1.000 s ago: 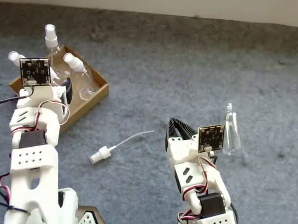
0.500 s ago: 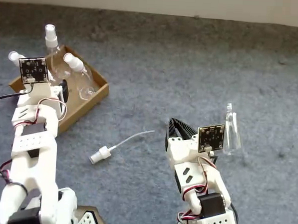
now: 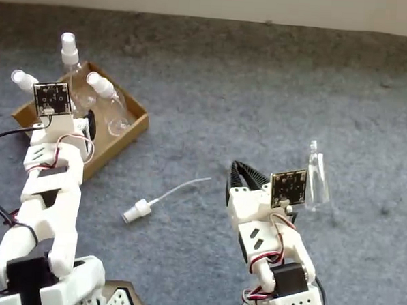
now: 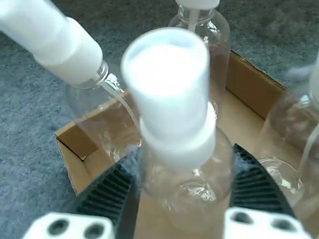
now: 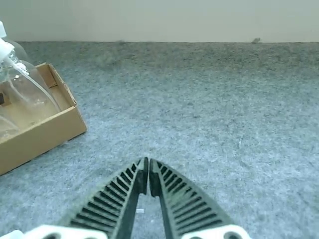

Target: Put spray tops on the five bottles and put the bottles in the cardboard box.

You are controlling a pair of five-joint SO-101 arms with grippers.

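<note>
- The spray top [image 3: 146, 205] lies between the cardboard box [image 3: 126, 131] and our closed, empty right pincer [image 5: 148, 164], its tube pointing away from the box.
- The uncapped bottle [image 3: 317, 179] lies farther out.
- Our left pincer [image 4: 184, 199] is at a capped bottle [image 4: 169, 89] in the box; we cannot tell its grip.

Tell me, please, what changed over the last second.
The left arm's lower links moved forward, away from its base; its wrist edged sideways. The left gripper stayed around the capped bottle in the cardboard box. The right gripper, loose spray top and uncapped bottle stayed put.
</note>
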